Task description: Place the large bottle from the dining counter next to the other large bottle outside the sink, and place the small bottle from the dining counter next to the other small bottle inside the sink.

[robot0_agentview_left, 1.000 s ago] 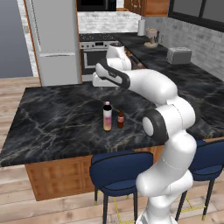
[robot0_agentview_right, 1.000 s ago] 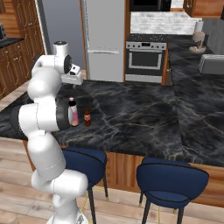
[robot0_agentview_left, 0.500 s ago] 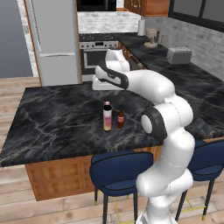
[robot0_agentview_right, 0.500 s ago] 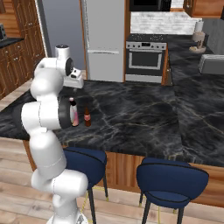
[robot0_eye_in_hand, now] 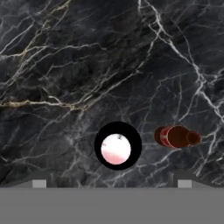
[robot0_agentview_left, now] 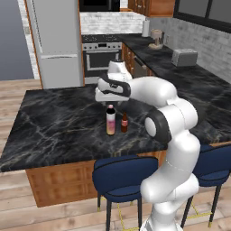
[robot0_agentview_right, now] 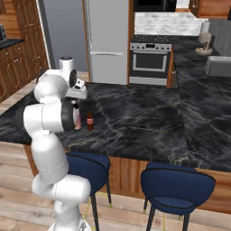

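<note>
Hand view: large bottle (robot0_eye_in_hand: 117, 146) and small bottle (robot0_eye_in_hand: 176, 137) upright, side by side on dining counter (robot0_eye_in_hand: 87, 65); gripper (robot0_agentview_left: 108, 96) above, spread wide, holding nothing. Neither bottle moved; both placements remain.

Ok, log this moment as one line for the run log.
phase: pre-grasp | gripper: above large bottle, holding nothing | small bottle: upright beside it | both on dining counter

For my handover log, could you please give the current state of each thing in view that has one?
large bottle: upright on the dining counter, ungrasped.
small bottle: upright beside it, apart.
gripper: above the large bottle, holding nothing; jaws spread wide.
oven: door closed.
fridge: doors closed.
</note>
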